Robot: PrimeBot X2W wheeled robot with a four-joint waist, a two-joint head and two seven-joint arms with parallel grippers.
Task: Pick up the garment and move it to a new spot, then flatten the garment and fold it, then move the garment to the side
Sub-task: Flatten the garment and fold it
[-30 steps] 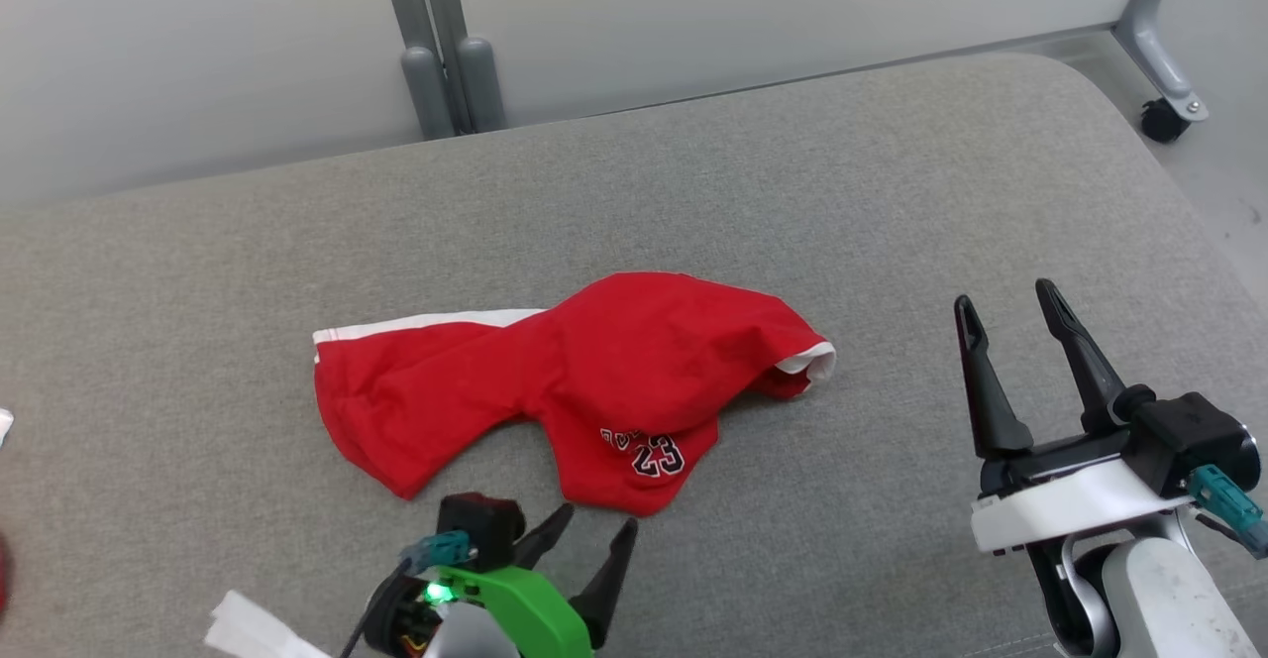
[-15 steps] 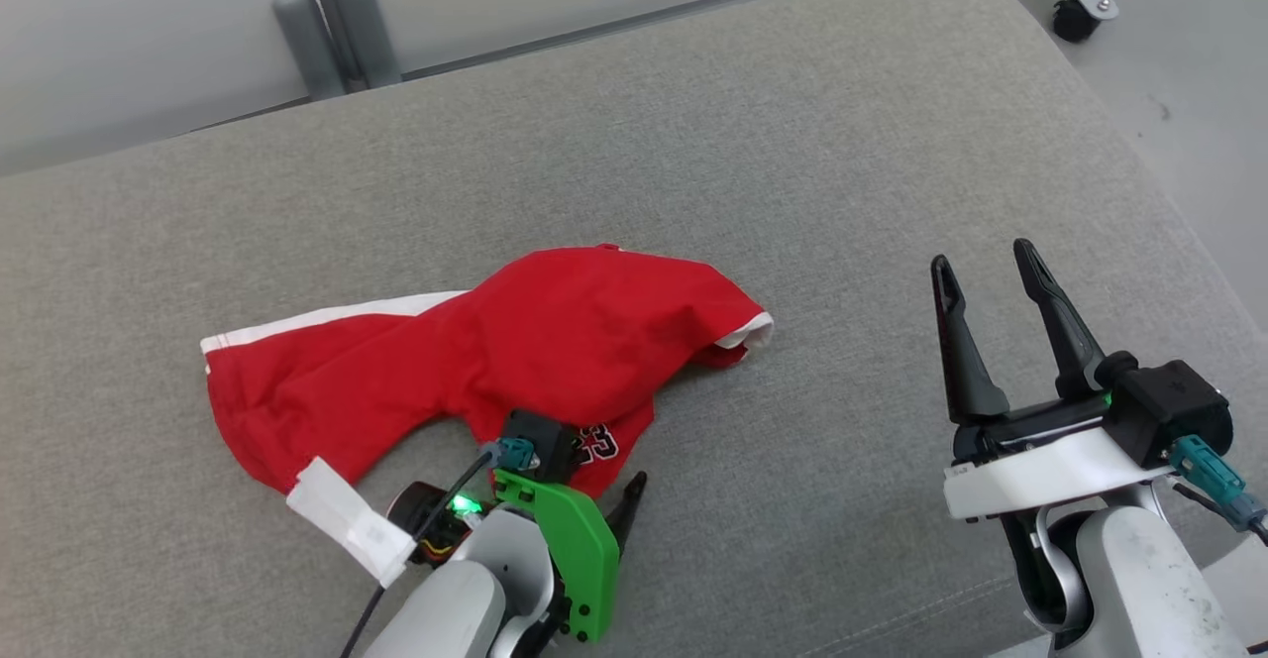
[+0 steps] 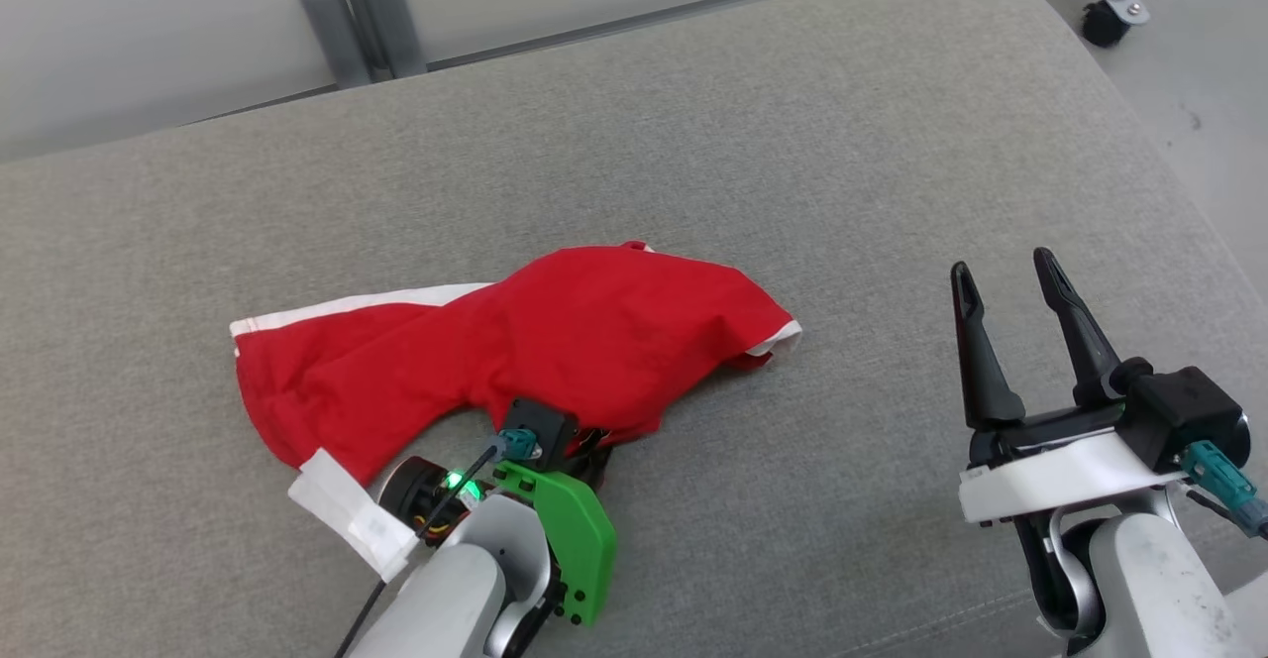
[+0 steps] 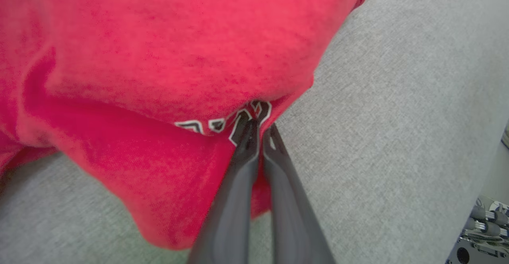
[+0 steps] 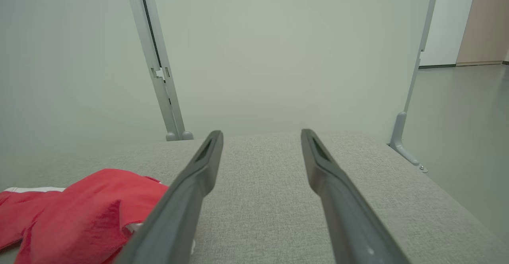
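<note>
The garment (image 3: 555, 351), a pair of red shorts with white trim, lies crumpled on the grey cushion (image 3: 792, 143). My left gripper (image 3: 594, 443) is at its near edge, shut on the garment where the black-and-white lettering (image 4: 222, 123) sits. The left wrist view shows the left gripper (image 4: 259, 127) with both fingers pressed together on a pinch of red cloth (image 4: 159, 57). To the right, my right gripper (image 3: 1010, 276) stands open above the cushion, apart from the garment. In the right wrist view the right gripper (image 5: 261, 134) holds nothing, and the garment (image 5: 79, 208) shows at the lower left.
Grey metal posts (image 3: 347, 14) of a pale partition stand behind the cushion. A caster wheel (image 3: 1105, 22) sits on the floor at the far right. The cushion's rounded right edge (image 3: 1169, 172) drops to the floor. A white tag (image 3: 347, 514) hangs from my left arm.
My left gripper moved forward onto the garment's lettered edge and closed on it. The head camera shifted, so the whole scene sits differently. The right gripper stayed open in place.
</note>
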